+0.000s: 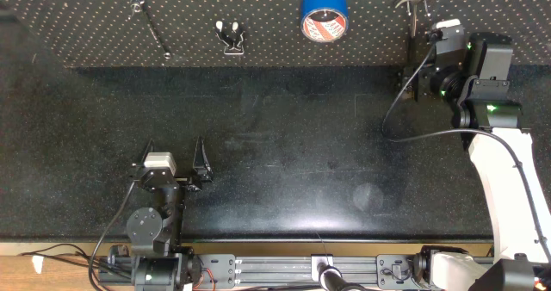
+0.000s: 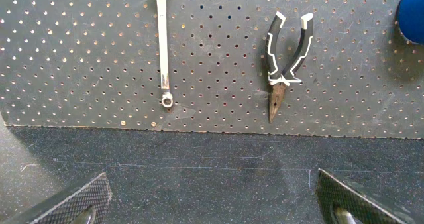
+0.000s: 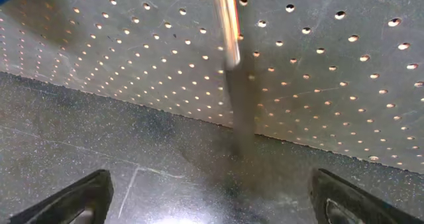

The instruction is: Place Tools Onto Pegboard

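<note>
Black carbon-weave fingers [image 3: 89, 199] of my right gripper [image 3: 209, 187] stood wide apart and held nothing. The steel-headed hammer with its shiny shaft and dark grip [image 3: 233, 71] hung dead ahead at twelve o'clock between them, touched by neither. I judged that spread to be a let-go: the hammer's head [image 1: 416, 2] sat up on the dark perforated pegboard [image 1: 77, 24], so the board carried the weight and I had no reason to squeeze.

Seen from above, that hammer was at about one o'clock of the work surface. My left gripper [image 2: 212, 184] was likewise spread and empty, low at seven o'clock over the black felt-like table mat [image 1: 284, 153] and facing the board. Near its twelve o'clock hung the slim silver spanner [image 2: 162, 45]. Toward one o'clock hung the black pliers with white-edged handles [image 2: 285, 52], nose down, their handles straddling a peg, I judged, so they couldn't slip. The blue roll of tape [image 1: 325, 17] hung at twelve o'clock of the surface, between pliers and hammer. Its core label bore print too small for me to read, and I found no other writing.
</note>
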Robot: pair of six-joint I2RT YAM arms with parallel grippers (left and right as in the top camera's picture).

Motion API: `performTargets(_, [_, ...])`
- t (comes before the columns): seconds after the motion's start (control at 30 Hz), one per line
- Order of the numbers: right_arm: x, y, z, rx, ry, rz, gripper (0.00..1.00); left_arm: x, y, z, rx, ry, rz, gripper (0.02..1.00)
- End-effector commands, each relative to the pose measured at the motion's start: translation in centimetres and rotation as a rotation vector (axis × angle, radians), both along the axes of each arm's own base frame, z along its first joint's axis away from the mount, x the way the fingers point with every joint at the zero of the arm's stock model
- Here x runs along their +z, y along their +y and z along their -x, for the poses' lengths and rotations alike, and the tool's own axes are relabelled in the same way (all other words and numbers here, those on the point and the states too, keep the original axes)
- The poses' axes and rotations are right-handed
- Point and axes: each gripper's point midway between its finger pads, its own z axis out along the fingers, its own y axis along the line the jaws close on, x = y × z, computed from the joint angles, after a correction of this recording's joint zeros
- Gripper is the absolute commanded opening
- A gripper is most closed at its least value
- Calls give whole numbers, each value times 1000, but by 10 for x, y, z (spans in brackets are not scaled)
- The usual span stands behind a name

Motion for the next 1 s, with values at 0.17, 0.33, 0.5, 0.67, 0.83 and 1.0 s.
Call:
performTargets(0.17, [63,4,43,-13,-215,26,974,-1,-1,0,-5,2,5,996])
performTargets(0.33, [55,13,94,-10,-418,17,974,-1,-1,0,-5,2,5,996])
performTargets(0.5, [41,5,133,-104,-592,-23,974,-1,-1,0,-5,2,5,996])
performTargets(0.67, [19,0,142,-143,-695,-35,976,-1,-1,0,-5,2,5,996])
performTargets(0.83, [-3,-2,143,-160,-705,-27,976,-1,-1,0,-5,2,5,996])
performTargets(1.0, [-17,-2,151,-151,-662,10,976,-1,-1,0,-5,2,5,996])
